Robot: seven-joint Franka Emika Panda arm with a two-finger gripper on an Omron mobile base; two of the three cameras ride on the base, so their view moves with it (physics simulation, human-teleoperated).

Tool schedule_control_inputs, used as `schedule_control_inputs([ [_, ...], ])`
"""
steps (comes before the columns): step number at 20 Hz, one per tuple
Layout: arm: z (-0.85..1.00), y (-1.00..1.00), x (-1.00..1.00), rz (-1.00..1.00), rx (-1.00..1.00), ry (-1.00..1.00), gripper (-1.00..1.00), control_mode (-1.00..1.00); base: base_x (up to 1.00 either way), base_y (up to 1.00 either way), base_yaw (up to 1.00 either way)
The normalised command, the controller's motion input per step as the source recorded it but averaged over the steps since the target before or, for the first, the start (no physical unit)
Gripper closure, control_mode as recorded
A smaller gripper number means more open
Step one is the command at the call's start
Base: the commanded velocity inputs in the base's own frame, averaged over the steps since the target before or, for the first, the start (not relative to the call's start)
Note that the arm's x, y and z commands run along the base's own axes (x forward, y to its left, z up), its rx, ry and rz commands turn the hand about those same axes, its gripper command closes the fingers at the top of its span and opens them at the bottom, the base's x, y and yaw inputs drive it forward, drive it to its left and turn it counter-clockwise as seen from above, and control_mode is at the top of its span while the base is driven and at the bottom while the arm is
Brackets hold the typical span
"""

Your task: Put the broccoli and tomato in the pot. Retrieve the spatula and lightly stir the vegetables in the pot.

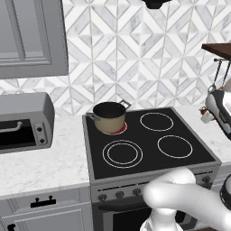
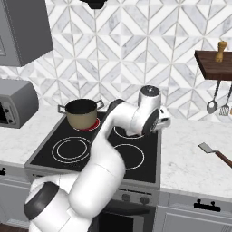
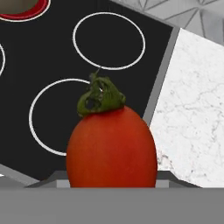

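Red tomato (image 3: pixel 111 146), no readable writing

Glossy white rounded arm (image 2: pixel 104 149) segs w/ dark grey joint rings, dark-capped wrist.

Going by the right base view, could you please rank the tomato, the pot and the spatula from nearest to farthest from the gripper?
1. Tomato: at the gripper, over the stove's right edge.
2. Spatula: on the right-hand counter.
3. Pot: rear left burner.
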Motion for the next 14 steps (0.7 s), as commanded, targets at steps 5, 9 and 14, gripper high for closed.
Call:
schedule_control_inputs([
  [5, 0.39, 1.00, 0.00, 0.01, 0.00, 0.00, 1.00, -1.00, 0.00, 0.00, 0.00],
  [9, 0.21, 1.00, 0.00, 0.02, 0.00, 0.00, 1.00, -1.00, 0.00, 0.00, 0.00],
  [14, 0.22, 1.00, 0.00, 0.02, 0.00, 0.00, 1.00, -1.00, 0.00, 0.00, 0.00],
])
